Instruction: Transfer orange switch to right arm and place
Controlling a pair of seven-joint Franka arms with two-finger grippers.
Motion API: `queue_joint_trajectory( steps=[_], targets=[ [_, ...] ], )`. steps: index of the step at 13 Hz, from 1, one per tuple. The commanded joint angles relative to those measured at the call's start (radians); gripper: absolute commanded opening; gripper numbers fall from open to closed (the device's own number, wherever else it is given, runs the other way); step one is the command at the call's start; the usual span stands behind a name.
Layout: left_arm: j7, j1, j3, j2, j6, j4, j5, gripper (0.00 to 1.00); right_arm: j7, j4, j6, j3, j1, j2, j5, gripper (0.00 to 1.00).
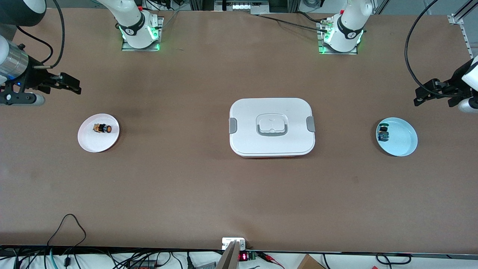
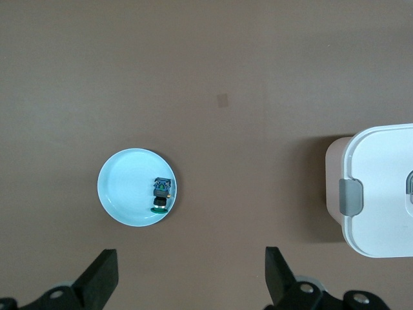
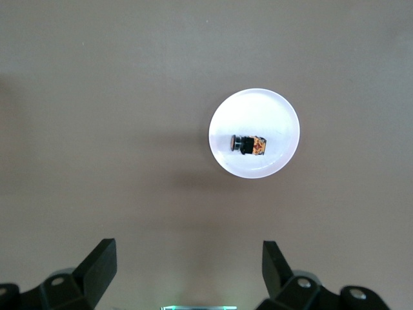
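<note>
The orange switch [image 1: 102, 128] lies on its side on a small white plate [image 1: 93, 144] toward the right arm's end of the table. It also shows in the right wrist view [image 3: 248, 145] on that plate [image 3: 271, 113]. My right gripper [image 1: 76, 87] is open and empty, up over bare table beside the white plate; its open jaws show in its own view [image 3: 187, 265]. My left gripper [image 1: 418, 98] is open and empty, over bare table beside a light blue plate; it also shows in the left wrist view [image 2: 191, 271].
A light blue plate [image 1: 401, 140] toward the left arm's end holds a switch with a blue body and green cap [image 1: 383, 133], also in the left wrist view [image 2: 161, 194]. A white lidded container [image 1: 272, 127] stands at the table's middle. Cables lie along the front edge.
</note>
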Motion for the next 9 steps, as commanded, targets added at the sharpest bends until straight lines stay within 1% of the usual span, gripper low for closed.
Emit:
queue_joint_trajectory(
  steps=[1, 9],
  targets=[
    [0.021, 0.012, -0.003, 0.013, -0.026, 0.034, -0.022, 1.0, -0.043, -0.027, 0.02, 0.007, -0.043, -0.011, -0.003, 1.0],
    [0.021, 0.012, -0.003, 0.013, -0.026, 0.034, -0.022, 1.0, -0.04, -0.003, 0.014, 0.019, -0.031, -0.012, -0.004, 1.0]
  ],
)
